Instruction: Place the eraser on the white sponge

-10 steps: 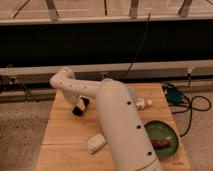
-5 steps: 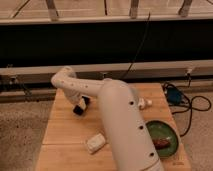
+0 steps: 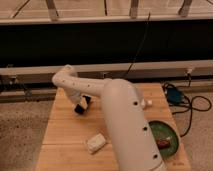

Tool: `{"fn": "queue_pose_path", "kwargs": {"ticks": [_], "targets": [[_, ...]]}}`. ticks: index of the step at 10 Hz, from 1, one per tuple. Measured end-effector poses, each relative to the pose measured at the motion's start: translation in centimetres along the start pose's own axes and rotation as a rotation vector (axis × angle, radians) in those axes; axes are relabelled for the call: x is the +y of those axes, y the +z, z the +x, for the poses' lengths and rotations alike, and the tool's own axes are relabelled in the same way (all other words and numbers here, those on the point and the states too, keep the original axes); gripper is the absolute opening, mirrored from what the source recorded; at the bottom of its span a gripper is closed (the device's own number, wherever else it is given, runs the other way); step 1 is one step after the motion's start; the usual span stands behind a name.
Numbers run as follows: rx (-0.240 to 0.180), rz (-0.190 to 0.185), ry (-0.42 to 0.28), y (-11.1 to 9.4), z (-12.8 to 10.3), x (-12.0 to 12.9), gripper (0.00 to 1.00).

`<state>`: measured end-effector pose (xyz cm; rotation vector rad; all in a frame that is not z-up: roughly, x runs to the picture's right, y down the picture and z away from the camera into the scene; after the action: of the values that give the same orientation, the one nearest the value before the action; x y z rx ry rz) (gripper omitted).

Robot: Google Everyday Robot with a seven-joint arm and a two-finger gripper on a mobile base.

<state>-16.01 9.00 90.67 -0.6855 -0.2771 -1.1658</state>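
The white sponge [image 3: 96,143] lies on the wooden table [image 3: 65,135], left of the middle and toward the front. My white arm reaches from the lower right up and over to the back left. Its gripper [image 3: 82,105] hangs there just above the wood, well behind the sponge and slightly to its left. The gripper's end is a dark mass. I cannot make out the black eraser apart from that mass, and it lies nowhere else on the table that I can see.
A green plate [image 3: 165,138] with something reddish on it sits at the front right, partly behind my arm. A small white object [image 3: 146,103] lies near the back right. A blue device [image 3: 173,95] with black cables sits past the right edge. A dark wall runs behind.
The gripper has stayed at about the same spot at the back left. The sponge has not moved.
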Motion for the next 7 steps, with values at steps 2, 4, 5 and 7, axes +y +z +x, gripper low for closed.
{"fn": "queue_pose_path", "kwargs": {"ticks": [2,4,5,7], "targets": [[0.005,0.003,-0.003,-1.1,0.0,0.7,0.01],[0.009,0.001,-0.002,-1.4,0.3,1.6,0.08],[0.011,0.005,-0.005,-0.9,0.3,1.8,0.07],[0.014,0.007,-0.003,-1.0,0.3,2.9,0.01]]}}
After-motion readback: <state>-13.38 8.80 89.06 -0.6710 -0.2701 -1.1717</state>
